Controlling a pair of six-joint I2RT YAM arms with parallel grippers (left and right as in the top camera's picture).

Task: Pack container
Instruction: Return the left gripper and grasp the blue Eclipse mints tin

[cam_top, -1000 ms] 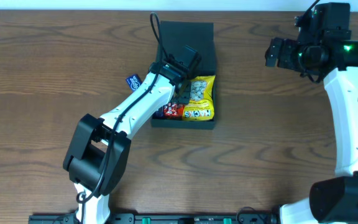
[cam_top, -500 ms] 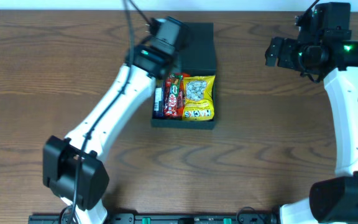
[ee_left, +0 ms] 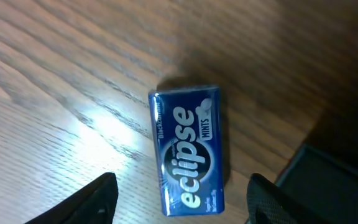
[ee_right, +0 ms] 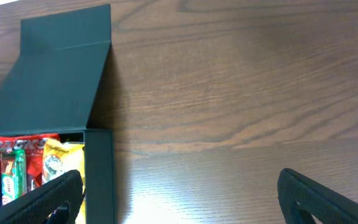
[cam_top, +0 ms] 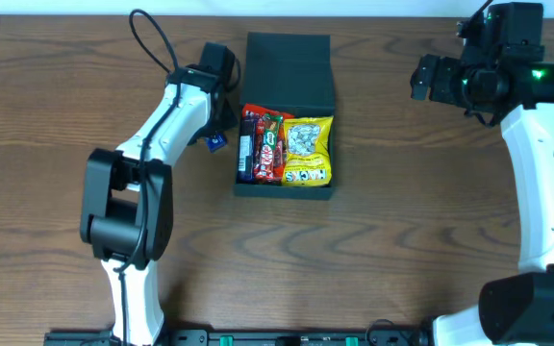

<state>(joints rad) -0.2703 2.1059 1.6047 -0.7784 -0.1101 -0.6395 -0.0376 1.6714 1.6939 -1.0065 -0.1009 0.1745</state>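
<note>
Brown wood grain covers the whole table [cam_top: 402, 240], and its far edge meets a pale strip at the top of the overhead view. At the left, the left arm goes from its base at the near edge up to a dark joint, then reaches far and rightward as a white link. The left gripper [ee_left: 180, 183] hangs over the Eclipse mints tin [ee_left: 188, 158]. Its fingers [ee_left: 98, 199] are spread wide on either side, with wood showing between each finger and the blue edges, and it grips nothing.

The tin lies flat, label up, just left of the container [cam_top: 289, 67], with a narrow strip of table between them. The container sits in the far middle of the table, its flap lid open and lying back toward the far edge. Inside, red and dark wrapped bars [cam_top: 269, 149] fill the left side and a yellow snack packet [cam_top: 308, 149] the right, touching each other.

Right of the container lies a broad run of bare wood, and more bare wood spans the near half. The right arm runs along the right edge from near to far, its wrist turned left. The right gripper [ee_right: 180, 177] hovers well apart from the container, jaws spread wide, holding nothing.
</note>
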